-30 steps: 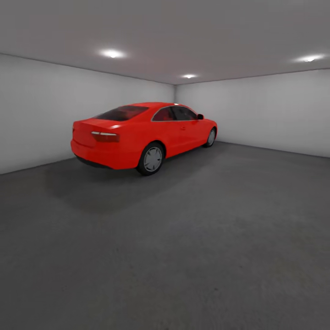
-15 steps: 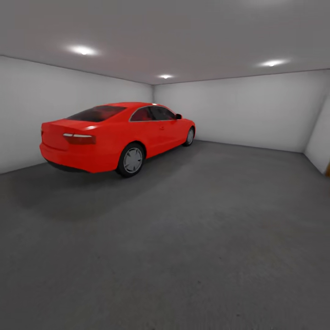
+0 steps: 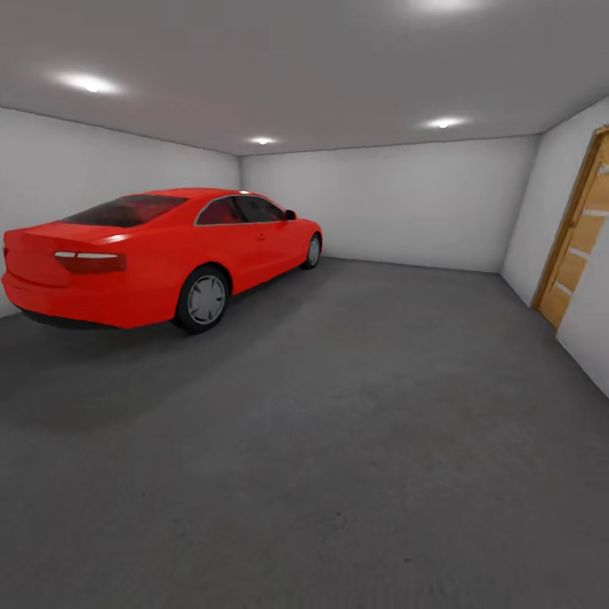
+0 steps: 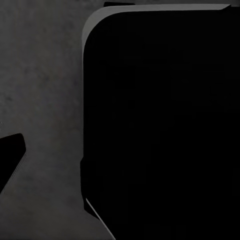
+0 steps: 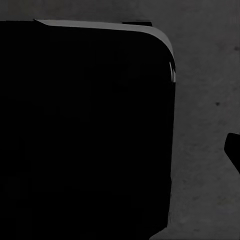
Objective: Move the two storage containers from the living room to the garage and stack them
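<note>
One red car (image 3: pixel 161 254) parked by left wall of garage, wooden door (image 3: pixel 579 245) at right wall, grey floor (image 3: pixel 355 440) between. Wrist views: big black shape over floor, finger state can't tell.

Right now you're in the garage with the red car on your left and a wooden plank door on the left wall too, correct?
Not quite. The red car is on the left, but the head view shows the wooden plank door on the right wall.
</note>
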Controlling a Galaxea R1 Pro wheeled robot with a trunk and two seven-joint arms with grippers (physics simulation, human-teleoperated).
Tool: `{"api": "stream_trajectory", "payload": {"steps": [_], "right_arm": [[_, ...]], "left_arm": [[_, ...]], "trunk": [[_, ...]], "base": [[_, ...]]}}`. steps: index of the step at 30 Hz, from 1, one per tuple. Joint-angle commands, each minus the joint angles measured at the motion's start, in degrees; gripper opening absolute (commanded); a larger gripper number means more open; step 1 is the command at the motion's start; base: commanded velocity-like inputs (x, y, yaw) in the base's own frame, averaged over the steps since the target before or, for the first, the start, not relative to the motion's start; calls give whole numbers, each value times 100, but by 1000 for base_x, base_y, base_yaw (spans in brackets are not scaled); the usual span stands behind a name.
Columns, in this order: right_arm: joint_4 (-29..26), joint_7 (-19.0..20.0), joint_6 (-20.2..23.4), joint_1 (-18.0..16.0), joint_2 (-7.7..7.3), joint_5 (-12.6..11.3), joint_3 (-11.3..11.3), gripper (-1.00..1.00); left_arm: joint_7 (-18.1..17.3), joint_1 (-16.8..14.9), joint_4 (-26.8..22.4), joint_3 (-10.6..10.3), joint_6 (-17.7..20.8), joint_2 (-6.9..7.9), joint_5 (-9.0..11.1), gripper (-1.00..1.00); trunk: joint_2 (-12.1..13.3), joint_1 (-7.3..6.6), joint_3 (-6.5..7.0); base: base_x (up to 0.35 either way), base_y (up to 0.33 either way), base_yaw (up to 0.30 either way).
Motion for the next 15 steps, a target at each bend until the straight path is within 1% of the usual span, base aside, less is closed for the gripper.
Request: {"api": "stream_trajectory", "payload": {"steps": [1, 15], "right_arm": [[1, 11, -24, -1, 2, -1, 0, 100], [1, 11, -20, -1, 2, 1, 4, 100]], "left_arm": [[0, -2, 0, -2, -11, 0, 29, 100], [0, -2, 0, -2, -11, 0, 29, 100]], "trunk": [[-2, 0, -4], [-2, 0, -4]], "base": [[0, 0, -300], [0, 0, -300]]}}
